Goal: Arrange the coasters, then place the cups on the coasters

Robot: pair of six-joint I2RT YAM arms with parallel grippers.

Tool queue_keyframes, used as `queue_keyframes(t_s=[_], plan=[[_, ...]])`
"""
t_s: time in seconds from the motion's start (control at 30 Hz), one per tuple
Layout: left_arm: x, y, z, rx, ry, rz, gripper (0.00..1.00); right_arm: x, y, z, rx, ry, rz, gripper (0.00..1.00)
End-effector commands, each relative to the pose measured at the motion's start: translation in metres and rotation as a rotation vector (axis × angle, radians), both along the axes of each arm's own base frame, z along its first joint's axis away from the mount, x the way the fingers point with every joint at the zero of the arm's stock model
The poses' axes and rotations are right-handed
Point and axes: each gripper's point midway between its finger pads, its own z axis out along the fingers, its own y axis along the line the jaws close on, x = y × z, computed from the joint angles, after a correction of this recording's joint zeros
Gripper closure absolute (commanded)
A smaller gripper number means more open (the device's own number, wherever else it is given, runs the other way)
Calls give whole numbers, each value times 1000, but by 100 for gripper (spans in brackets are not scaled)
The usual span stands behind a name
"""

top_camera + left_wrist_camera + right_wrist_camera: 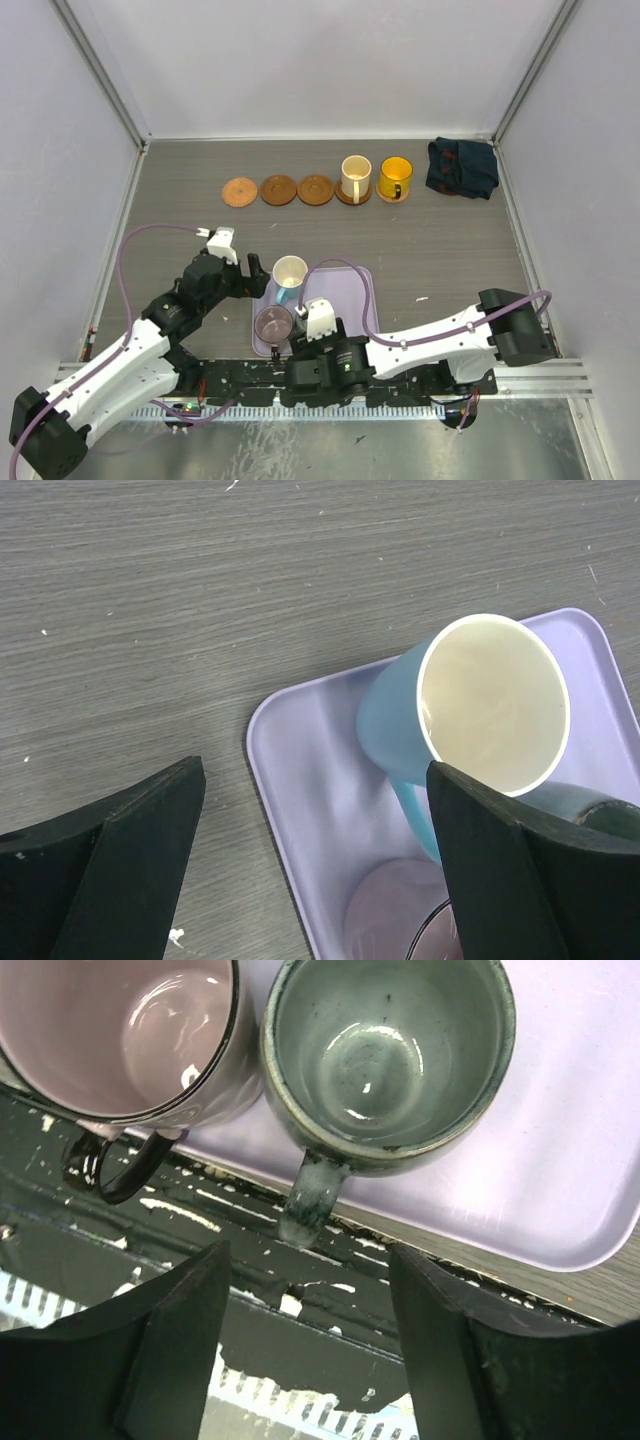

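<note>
Three bare coasters (278, 189) lie in a row at the back. Right of them, a cream cup (355, 178) and a yellow cup (394, 177) each stand on a coaster. On the lavender tray (345, 290) are a light blue cup (289, 273), a mauve cup (273, 323) and a grey-green cup (385, 1050). My left gripper (315, 815) is open over the tray's left edge, with the light blue cup (470, 710) just ahead of its right finger. My right gripper (308, 1295) is open at the tray's near edge. The grey-green cup's handle (308, 1195) points at its gap.
A dark blue cloth (462, 167) lies at the back right corner. White walls close in the table on three sides. The black base rail (300, 1330) runs under my right gripper, close to the tray's near rim (480, 1230).
</note>
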Motion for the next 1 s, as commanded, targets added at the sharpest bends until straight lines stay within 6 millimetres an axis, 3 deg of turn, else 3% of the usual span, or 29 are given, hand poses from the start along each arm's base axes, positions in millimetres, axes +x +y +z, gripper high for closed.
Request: queue_keyframes(t_s=[0.0,0.13,0.5,0.83,0.97], plan=[[1,-4,4,-31,-12,-10,7,17,1,11,12,-59,-107,34],[1,-4,1,-24,-6,-11,7,25,1,3,-10,-50,-118,41],[2,-5,-4,-12,1,-16,7,41,1,-20,-35,-20,-150,43],[2,-7,-7,-25,12,-15,7,40,-39,-32,-131,-7,-202,46],[2,-7,-10,-24,17,-11,7,38,-41,-27,-81,6,-191,47]])
